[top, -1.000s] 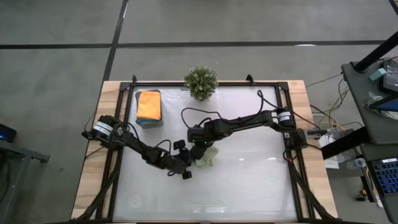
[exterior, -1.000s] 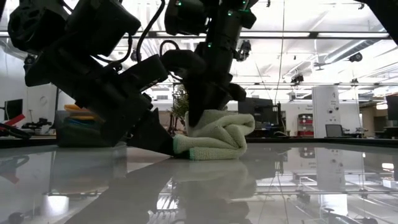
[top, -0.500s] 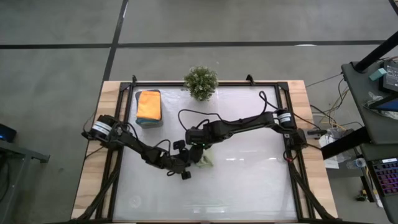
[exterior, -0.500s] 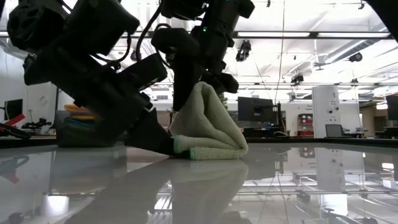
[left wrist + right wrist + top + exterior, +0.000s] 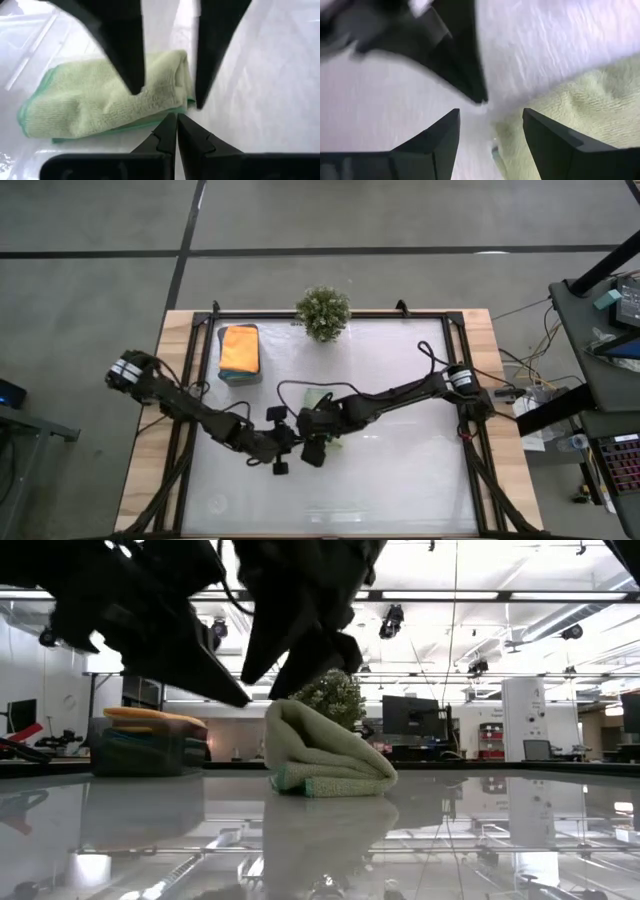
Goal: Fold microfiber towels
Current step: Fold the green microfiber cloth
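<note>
Glass table (image 5: 400, 470) bears folded sage-green towel (image 5: 325, 755); right hand (image 5: 490, 127) open above

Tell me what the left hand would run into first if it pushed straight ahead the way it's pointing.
Probably the right hand: its two open fingers hang directly ahead of the shut left hand. The folded pale green towel lies just past them on the table. Depth is uncertain, so it might slip between them and meet the towel.

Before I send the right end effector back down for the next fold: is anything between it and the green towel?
Nothing visible. The right end effector, open, hangs just above the sage-green towel. The left end effector, shut, is close beside the towel, not between them.
</note>
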